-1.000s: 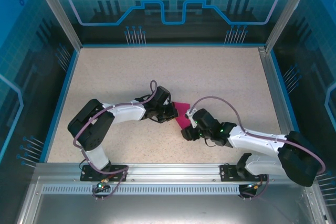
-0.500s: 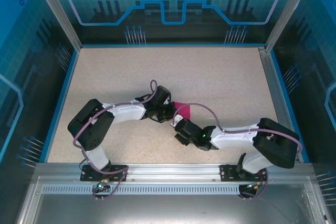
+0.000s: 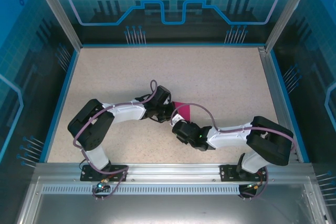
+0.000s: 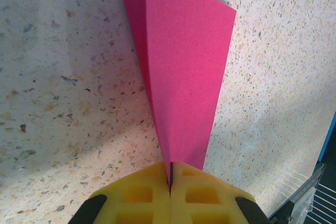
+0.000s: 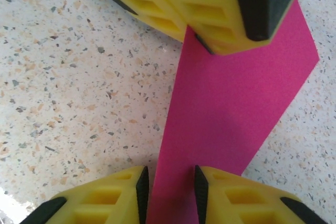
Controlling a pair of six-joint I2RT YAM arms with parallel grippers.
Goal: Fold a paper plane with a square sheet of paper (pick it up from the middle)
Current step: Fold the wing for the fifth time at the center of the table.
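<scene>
Left hand [image 4: 170,176] on creased paper plane [image 4: 185,77]

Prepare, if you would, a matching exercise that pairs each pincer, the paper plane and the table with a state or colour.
Column one:
1. left pincer
2. right pincer
3. paper plane
4. table

Column two:
A. speckled beige
B. shut on the plane's narrow end
C. magenta-pink
D. jaws apart, with the paper between them

Pairs: 1-B, 2-D, 3-C, 4-A
</scene>
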